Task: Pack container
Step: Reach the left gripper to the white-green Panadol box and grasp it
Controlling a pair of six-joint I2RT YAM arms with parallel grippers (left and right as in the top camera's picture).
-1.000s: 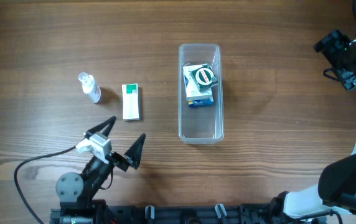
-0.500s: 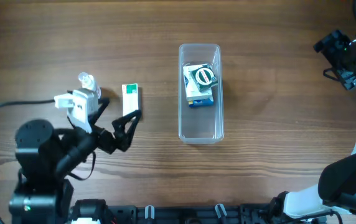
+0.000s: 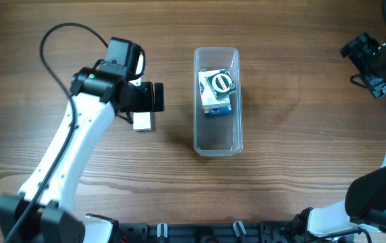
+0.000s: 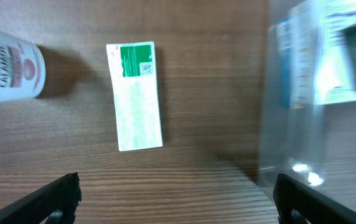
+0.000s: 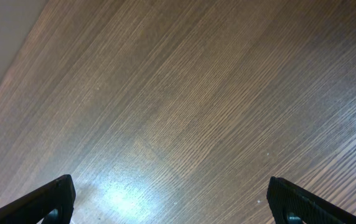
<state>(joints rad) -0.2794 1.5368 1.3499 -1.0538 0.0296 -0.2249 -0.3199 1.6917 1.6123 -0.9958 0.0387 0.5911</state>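
**Left gripper [image 4: 177,200] wide above box; container [image 3: 217,137] part-filled**

Overhead: Left arm reaches from the 7 o'clock corner to a spot at 9 o'clock of the container, well apart from it. Its gripper points down at the table [image 3: 294,169] over a white box [image 3: 142,124], of which only the near end shows below the arm. The container lies lengthwise at table centre, long axis 12 to 6 o'clock. A blue box [image 3: 216,106] sits in its 12 o'clock half with a round dark item [image 3: 221,82] on top; the 6 o'clock half is bare. The right gripper [image 3: 372,59] is at the 2 o'clock edge, far from the container.

Left wrist: Fingers are spread wide, one tip at each lower corner, nothing between them. The white box, green-ended, lies flat at 10 o'clock of frame centre, untouched. A white bottle [image 4: 7,64] lies at 9 o'clock of it, just beside. The container's wall appears blurred at the 3 o'clock side.

Right wrist: Fingers are set wide apart and empty, over bare wood only.
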